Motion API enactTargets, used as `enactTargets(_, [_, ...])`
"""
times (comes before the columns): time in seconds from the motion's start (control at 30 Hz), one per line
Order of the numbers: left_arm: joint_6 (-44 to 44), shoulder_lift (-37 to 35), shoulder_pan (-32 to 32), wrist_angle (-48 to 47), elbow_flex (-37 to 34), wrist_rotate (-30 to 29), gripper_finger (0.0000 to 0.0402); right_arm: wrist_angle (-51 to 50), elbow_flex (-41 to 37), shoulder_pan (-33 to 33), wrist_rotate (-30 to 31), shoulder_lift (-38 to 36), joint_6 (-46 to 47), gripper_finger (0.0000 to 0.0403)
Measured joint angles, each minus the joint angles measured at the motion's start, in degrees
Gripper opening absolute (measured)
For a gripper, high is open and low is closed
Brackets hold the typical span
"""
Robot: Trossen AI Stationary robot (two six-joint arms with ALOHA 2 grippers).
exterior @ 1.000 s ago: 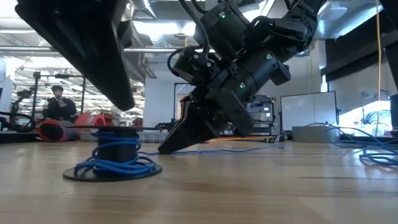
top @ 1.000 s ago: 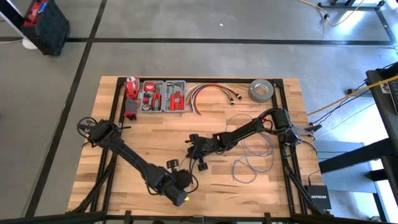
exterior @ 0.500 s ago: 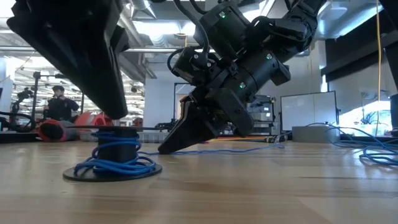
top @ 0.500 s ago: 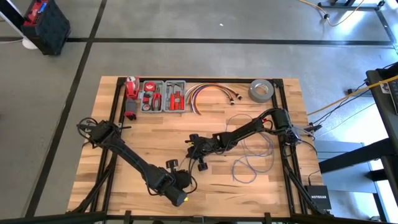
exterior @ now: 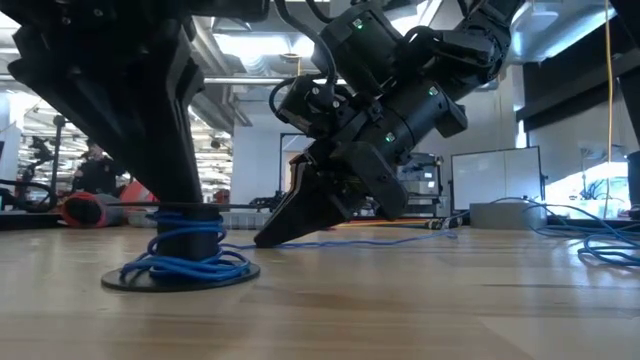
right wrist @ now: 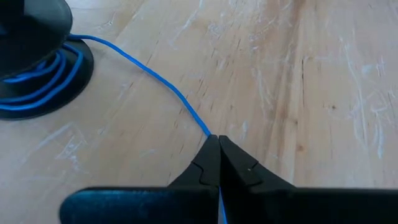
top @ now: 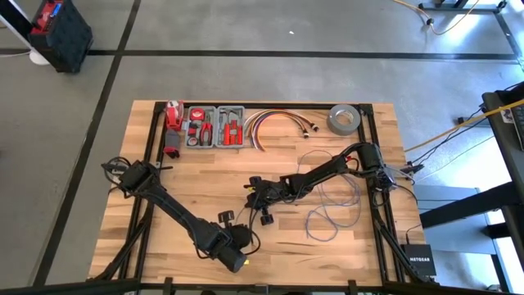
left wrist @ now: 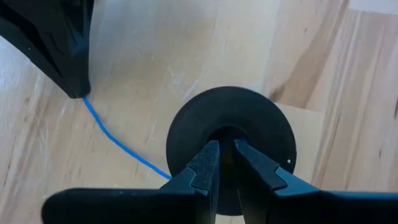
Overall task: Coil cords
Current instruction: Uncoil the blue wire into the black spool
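A black spool point(exterior: 185, 235) stands upright on its round base point(exterior: 180, 276) at the table's near middle, with thin blue wire point(exterior: 190, 262) wound round it; it also shows in the high view point(top: 227, 217). My left gripper point(left wrist: 224, 148) is above it, fingers almost shut at its top flange point(left wrist: 186, 127). My right gripper point(right wrist: 214, 140) is shut on the blue wire point(right wrist: 155, 78) just right of the spool, fingertips on the table point(exterior: 268, 240). The rest of the wire lies in loose loops point(top: 336, 205) to the right. My left gripper comes from above, pointing down, its nearly shut fingertips point(left wrist: 208, 152) at the central hole point(left wrist: 227, 134) of the spool's top flange. Whether they reach into the hole I cannot tell. The spool stands upright on the table. My right gripper pinches the blue wire point(right wrist: 208, 132) between its two fingertips, slanting down from the table's right. The wire runs fairly straight along the wood from the fingers to the spool point(right wrist: 37, 62).
At the far edge lie a grey tool tray point(top: 214, 127), a bundle of red, yellow and white cables point(top: 278, 123) and a grey tape roll point(top: 345, 120). Red items point(top: 172, 131) sit at the far left. A person point(exterior: 95, 170) shows in the room behind.
My left gripper has come down onto the top of the spool. The spool, the wire and my right gripper have kept still.
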Motion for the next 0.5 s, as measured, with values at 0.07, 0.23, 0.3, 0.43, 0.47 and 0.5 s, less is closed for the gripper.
enactTargets(0.07, [-0.2,0.0,0.0,0.1,0.0,-0.1,0.004,0.1,0.0,0.0,0.0,0.0,0.0,0.0001])
enactTargets(0.23, [-0.3,0.0,0.0,0.2,0.0,0.3,0.004,0.2,0.0,0.0,0.0,0.0,0.0,0.0001])
enactTargets(0.3, [-0.5,0.0,0.0,0.2,0.0,1.2,0.004,0.2,0.0,0.0,0.1,0.0,0.0,0.0001])
enactTargets(0.43, [-1.6,0.0,-0.5,0.0,0.0,2.5,0.004,-3.5,0.1,0.4,1.9,-2.6,0.0,0.0001])
enactTargets(0.47, [-1.7,0.0,-0.7,-0.3,0.0,2.9,0.004,-6.2,0.0,0.6,3.0,-3.7,0.0,0.0001])
enactTargets(0.5, [-2.2,-0.1,-0.8,-0.6,0.0,3.6,0.004,-9.3,-0.1,1.1,4.8,-5.0,0.0,0.0001])
